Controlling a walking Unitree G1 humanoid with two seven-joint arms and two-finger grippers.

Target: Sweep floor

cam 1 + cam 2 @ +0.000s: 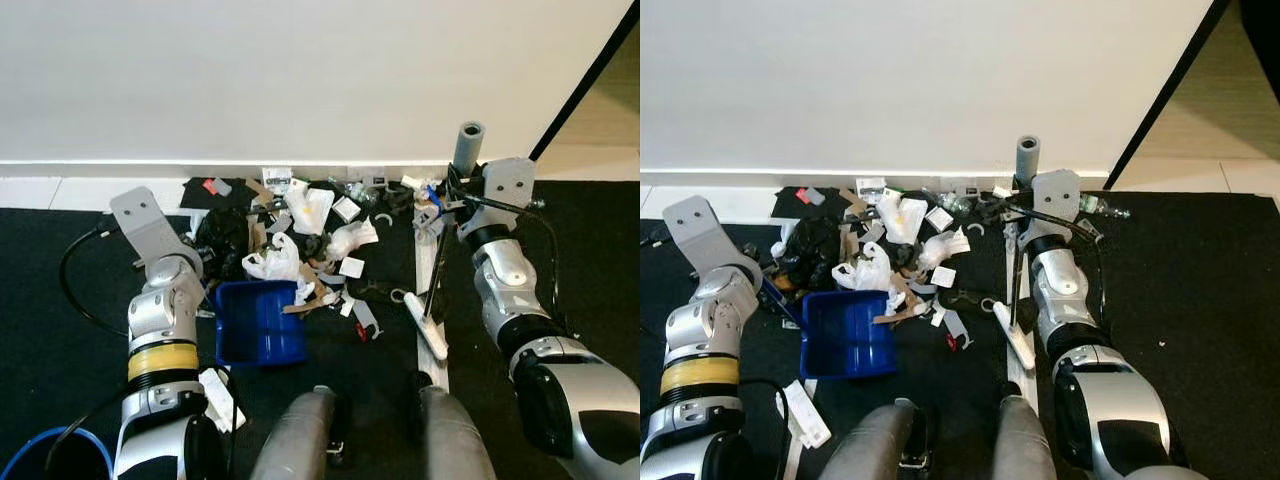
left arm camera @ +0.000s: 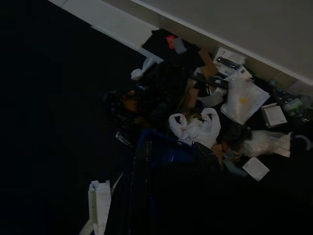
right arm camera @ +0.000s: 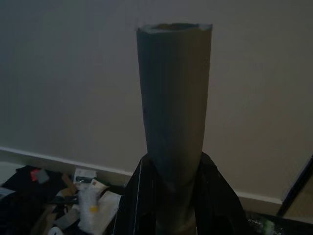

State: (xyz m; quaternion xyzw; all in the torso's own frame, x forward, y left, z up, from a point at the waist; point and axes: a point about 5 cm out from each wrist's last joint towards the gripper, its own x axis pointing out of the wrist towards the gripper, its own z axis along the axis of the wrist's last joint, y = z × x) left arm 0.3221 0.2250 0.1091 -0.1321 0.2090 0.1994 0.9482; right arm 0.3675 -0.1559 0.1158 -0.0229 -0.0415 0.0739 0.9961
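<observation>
the black floor [image 1: 560, 220] runs up to a white wall [image 1: 300, 80] with a pale baseboard. against that baseboard lies the largest item of concern, a litter pile [image 1: 300, 225] of white plastic bags, paper scraps, cardboard and black wrapping, spread between the two arms.

the blue dustpan [image 1: 258, 322] sits on the floor at the near edge of the pile, mouth toward the litter, with a white bag and a cardboard strip at its lip. the left gripper [image 2: 168, 169] is well above the pan, its black fingers up by the pan's blue handle; the left wrist view is too dark to say whether they are closed on it, so i cannot tell.

the right gripper [image 3: 178, 193] is clamped around the grey broom handle [image 3: 173, 98], which rises upright between its two fingers. the thin shaft runs down to the white broom head [image 1: 427, 325], resting on the floor to the right of the pile, near but apart from the nearest scraps.

judgement: the step in hand is gathering the pile into the pan; most litter is outside it (only a little at the lip), so the task is in its early to middle part.

the next move calls for drawing the broom head leftward through the scraps toward the pan mouth, with the pan held firm against the floor. light bags may ride over the pan edge.
</observation>
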